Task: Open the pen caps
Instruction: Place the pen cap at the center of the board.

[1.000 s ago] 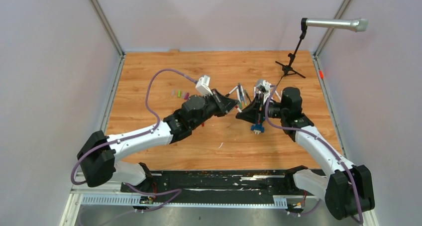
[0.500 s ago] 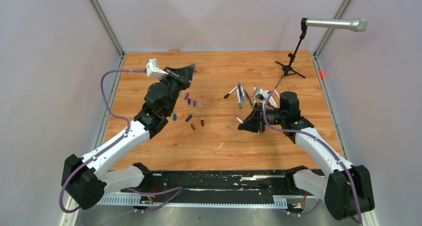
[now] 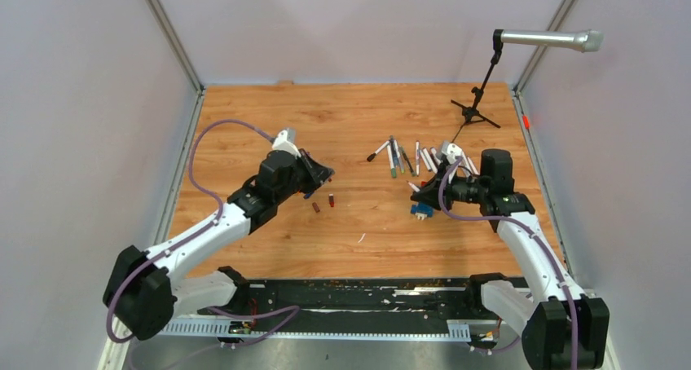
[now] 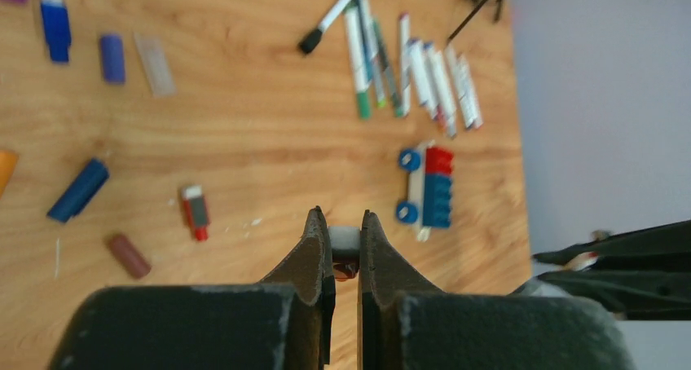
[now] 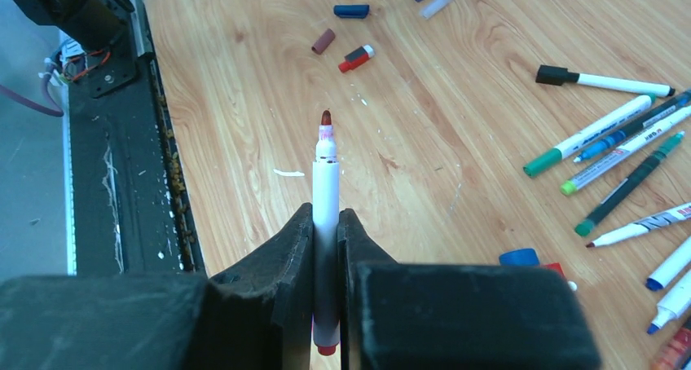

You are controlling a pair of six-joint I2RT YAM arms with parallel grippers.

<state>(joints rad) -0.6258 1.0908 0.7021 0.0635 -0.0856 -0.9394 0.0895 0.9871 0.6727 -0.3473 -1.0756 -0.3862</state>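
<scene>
Now | left tool (image 4: pixel 342 220) pinching one cap (image 4: pixel 345 241) | right tool (image 5: pixel 326 215) clamping one uncapped pen (image 5: pixel 325 174) | about eleven loose caps (image 4: pixel 77 191) | one block (image 4: pixel 430 187)

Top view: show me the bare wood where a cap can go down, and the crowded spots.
Bare: the far strip of the table along the back wall; the gap between the red cap and the toy block; the near wood before the black rail. Crowded: the pens far right, the loose caps by the left gripper.
</scene>
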